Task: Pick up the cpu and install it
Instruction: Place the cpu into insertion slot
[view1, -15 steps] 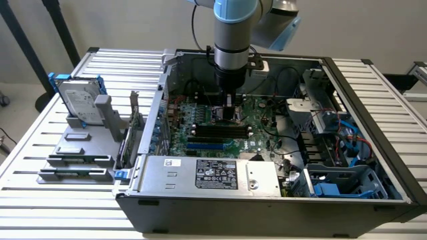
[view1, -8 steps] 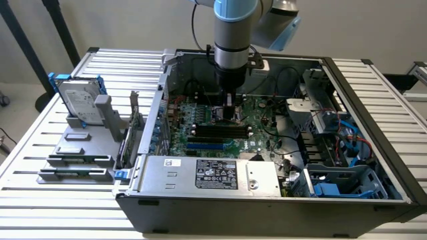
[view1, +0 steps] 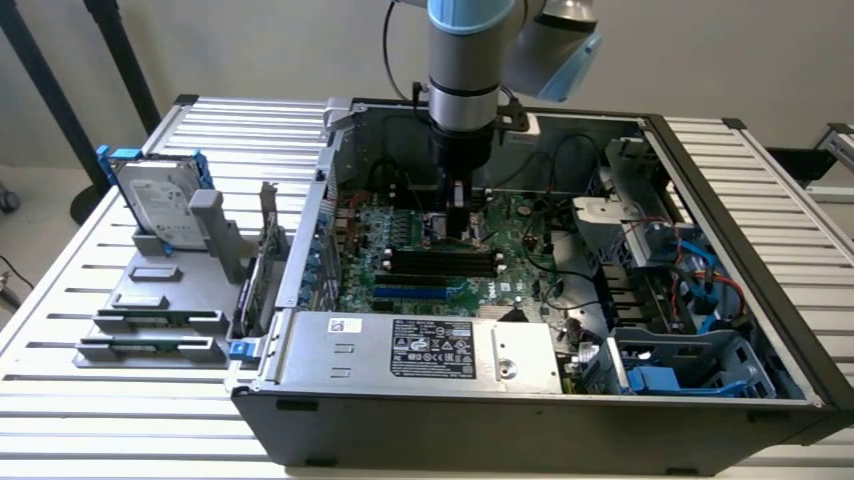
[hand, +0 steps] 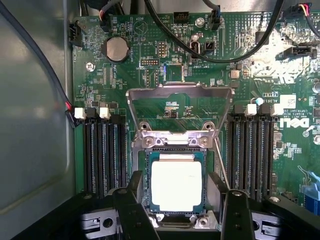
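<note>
The cpu (hand: 176, 184), a small square chip with a pale silver top plate, lies flat in the motherboard socket (hand: 176, 146). The socket's metal load plate (hand: 178, 95) stands hinged up behind it. My gripper (hand: 182, 212) hangs just above the chip and is open. One black finger (hand: 136, 202) sits on each side of the chip, the other finger (hand: 235, 212) with a visible gap to the chip's edge. In the exterior view the gripper (view1: 461, 228) is lowered inside the open computer case (view1: 534, 400), over the green motherboard (view1: 521, 250).
Black memory slots (hand: 102, 155) flank the socket on both sides. Black cables (hand: 235, 55) cross the board beyond the load plate. The silver power supply (view1: 414, 350) and drive cage (view1: 694, 370) fill the case's near side. Outside the case stand a hard drive in a blue bracket (view1: 160, 205) and grey tray blocks (view1: 154, 320).
</note>
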